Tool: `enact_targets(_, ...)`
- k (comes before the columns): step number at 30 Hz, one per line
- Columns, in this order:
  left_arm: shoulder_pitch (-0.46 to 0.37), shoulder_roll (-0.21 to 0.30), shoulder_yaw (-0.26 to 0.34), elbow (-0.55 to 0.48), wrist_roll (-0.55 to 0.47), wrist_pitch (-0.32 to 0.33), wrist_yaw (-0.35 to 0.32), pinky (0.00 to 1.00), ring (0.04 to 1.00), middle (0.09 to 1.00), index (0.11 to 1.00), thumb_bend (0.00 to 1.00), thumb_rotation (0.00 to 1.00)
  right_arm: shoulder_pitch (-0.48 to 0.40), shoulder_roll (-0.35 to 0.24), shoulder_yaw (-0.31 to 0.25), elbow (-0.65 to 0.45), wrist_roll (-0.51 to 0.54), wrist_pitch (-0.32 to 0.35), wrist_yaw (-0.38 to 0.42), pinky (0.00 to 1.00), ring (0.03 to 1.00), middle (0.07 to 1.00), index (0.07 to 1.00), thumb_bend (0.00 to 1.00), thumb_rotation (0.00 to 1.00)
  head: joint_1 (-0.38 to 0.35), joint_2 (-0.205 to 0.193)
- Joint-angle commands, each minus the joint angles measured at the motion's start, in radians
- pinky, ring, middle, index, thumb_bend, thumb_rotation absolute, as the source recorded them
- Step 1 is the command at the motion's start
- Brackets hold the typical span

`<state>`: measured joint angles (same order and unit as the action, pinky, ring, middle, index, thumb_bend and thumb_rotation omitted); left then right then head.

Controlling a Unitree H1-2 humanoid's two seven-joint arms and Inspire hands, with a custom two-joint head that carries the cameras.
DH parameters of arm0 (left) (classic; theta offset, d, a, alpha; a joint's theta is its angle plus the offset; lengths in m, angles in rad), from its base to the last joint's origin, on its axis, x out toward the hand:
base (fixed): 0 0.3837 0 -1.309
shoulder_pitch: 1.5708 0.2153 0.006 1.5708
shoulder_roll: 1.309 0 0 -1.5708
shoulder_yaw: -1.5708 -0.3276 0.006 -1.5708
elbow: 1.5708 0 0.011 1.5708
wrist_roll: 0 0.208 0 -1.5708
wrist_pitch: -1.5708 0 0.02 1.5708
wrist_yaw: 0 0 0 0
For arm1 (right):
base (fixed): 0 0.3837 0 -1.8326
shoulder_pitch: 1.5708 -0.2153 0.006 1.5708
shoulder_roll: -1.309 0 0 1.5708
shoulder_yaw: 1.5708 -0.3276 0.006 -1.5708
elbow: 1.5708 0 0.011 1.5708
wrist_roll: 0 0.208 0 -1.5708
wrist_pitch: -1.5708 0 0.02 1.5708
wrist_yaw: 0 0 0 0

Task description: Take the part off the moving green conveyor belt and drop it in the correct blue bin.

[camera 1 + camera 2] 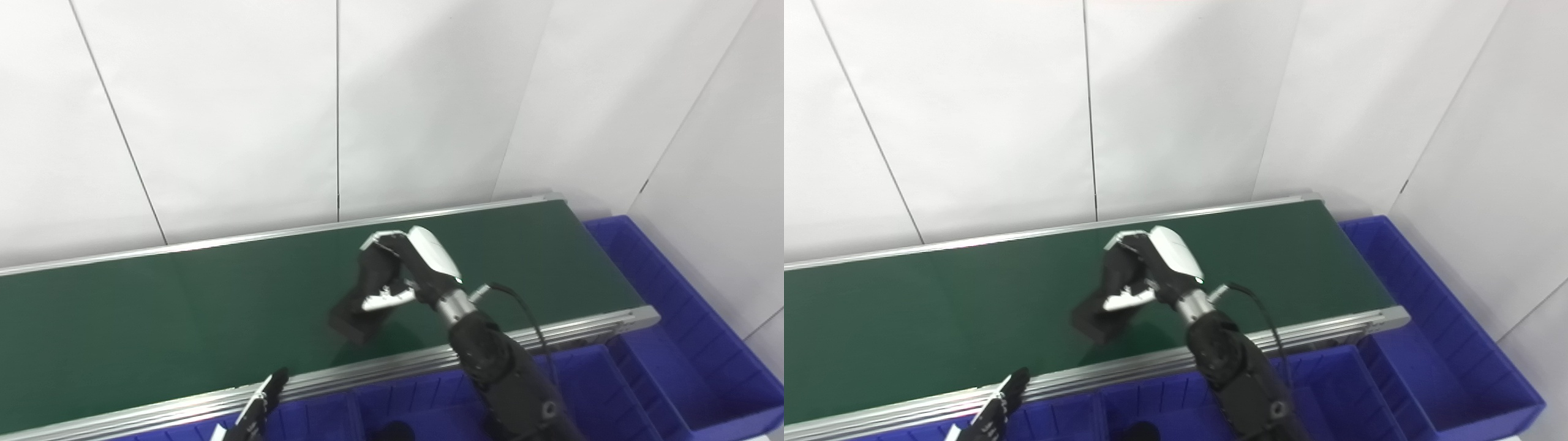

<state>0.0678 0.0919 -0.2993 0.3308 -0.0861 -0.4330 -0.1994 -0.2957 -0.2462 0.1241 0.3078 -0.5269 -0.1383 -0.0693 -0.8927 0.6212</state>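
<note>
Already the dark, elongated block-shaped part (357,309) is clasped by the white-and-black right hand (398,269), fingers (384,300) closed over its upper end, above the middle of the green conveyor belt (153,324). Long axis of the part is tilted, running down and to the left from the hand toward the belt; whether the low end touches the belt cannot be told, a shadow lies just beneath it

Left hand (260,407) is seen only as dark fingertips at the bottom edge, near the belt's aluminium front rail (367,370), well apart from the part; its fingers' state cannot be told

Blue plastic bins: a divided row (429,398) just below the front rail, nearest the right arm, and a long bin (692,318) beyond the belt's right end. The long bin is seen bare inside; a dark rounded thing (1136,432) is glimpsed in a front compartment, unidentified

Judgement: the carry is a short pull back over the rail; which compartment is correct is not shown
</note>
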Motion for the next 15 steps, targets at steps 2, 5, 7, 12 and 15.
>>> enact_targets(2, -0.006, -0.011, 0.041, -0.026, -0.024, -0.036, -0.067, 1.00, 0.982, 0.959, 0.940, 0.84, 1.00, 0.022, -0.040, -0.039, -0.093, -0.008, 0.036, -0.031, 0.28, 0.346, 0.434, 0.506, 0.53, 0.00, -0.006, 0.011)
enact_targets(5, -0.006, -0.017, 0.075, -0.025, -0.038, -0.036, -0.106, 1.00, 0.969, 0.948, 0.928, 0.85, 1.00, 0.077, -0.062, -0.068, -0.148, 0.003, 0.059, -0.017, 0.29, 0.355, 0.438, 0.506, 0.53, 0.00, -0.016, 0.029)
enact_targets(7, -0.010, -0.019, 0.094, -0.022, -0.040, -0.037, -0.127, 0.98, 0.959, 0.940, 0.919, 0.85, 1.00, 0.111, -0.069, -0.092, -0.189, 0.019, 0.087, -0.005, 0.30, 0.367, 0.437, 0.506, 0.53, 0.00, -0.029, 0.042)
enact_targets(12, -0.028, -0.022, 0.142, 0.003, -0.061, -0.037, -0.184, 0.94, 0.942, 0.930, 0.909, 0.88, 0.99, 0.217, -0.090, -0.130, -0.311, 0.002, 0.144, 0.003, 0.31, 0.376, 0.437, 0.509, 0.53, 0.00, -0.060, 0.061)
enact_targets(15, -0.035, -0.026, 0.167, 0.017, -0.066, -0.037, -0.209, 0.93, 0.930, 0.920, 0.901, 0.89, 0.98, 0.270, -0.103, -0.147, -0.372, -0.013, 0.181, 0.015, 0.29, 0.350, 0.426, 0.511, 0.53, 0.00, -0.069, 0.065)
